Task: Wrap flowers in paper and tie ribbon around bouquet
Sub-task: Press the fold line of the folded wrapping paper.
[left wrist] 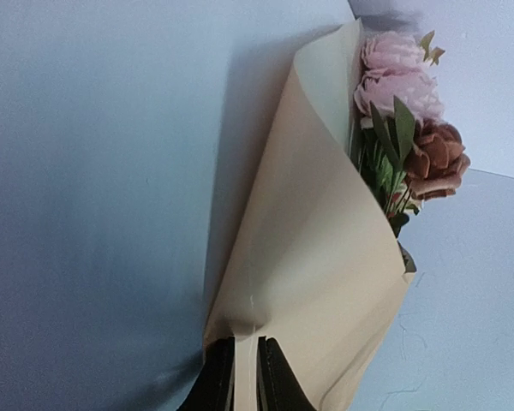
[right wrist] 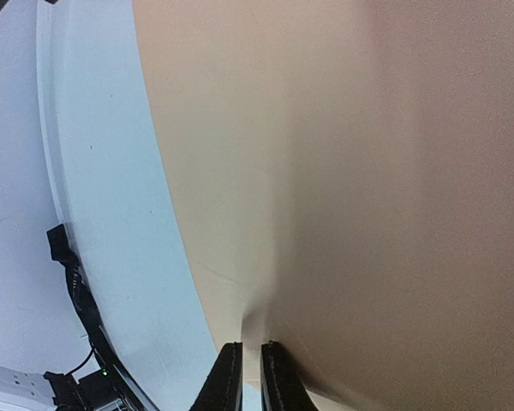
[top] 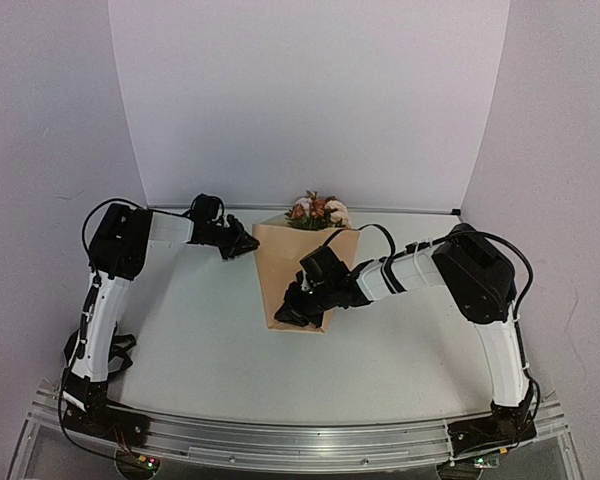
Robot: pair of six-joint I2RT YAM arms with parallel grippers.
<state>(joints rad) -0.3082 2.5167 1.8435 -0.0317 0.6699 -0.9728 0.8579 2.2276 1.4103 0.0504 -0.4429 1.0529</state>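
The tan paper (top: 292,272) lies folded over the flowers (top: 318,211), whose pink, cream and rust blooms stick out at its far end. In the left wrist view the paper (left wrist: 317,257) curls like a cone around the flowers (left wrist: 411,111). My left gripper (top: 248,243) is shut on the paper's far left corner, and a thin fold sits between its jaws (left wrist: 247,364). My right gripper (top: 286,312) is shut on the paper's near left edge. The right wrist view shows the paper (right wrist: 343,171) pinched there (right wrist: 251,364). The ribbon is out of view.
The white table (top: 190,330) is enclosed by white backdrop walls at the back and sides. An aluminium rail (top: 300,440) with the arm bases runs along the near edge. Black cables loop beside the left base (top: 120,350).
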